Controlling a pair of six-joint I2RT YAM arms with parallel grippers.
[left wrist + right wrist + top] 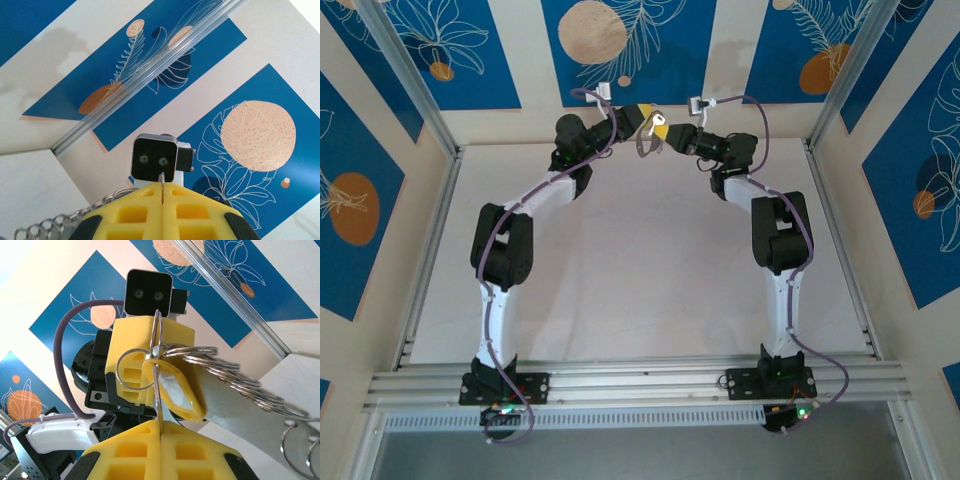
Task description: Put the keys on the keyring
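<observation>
Keyring (159, 400) edge-on in mid-air, left gripper (162, 192) tight on it, right gripper (160, 432) tight on the key tag's thin ring

Keyring (158, 390): broad grey band with a row of metal rings, upright and edge-on in the air above the far edge of the table (640, 250). Top is nipped in the left gripper (154, 326), bottom hangs free. Keys (235, 380): pale tag with a yellow edge, held by its thin metal ring in the right gripper.
</observation>
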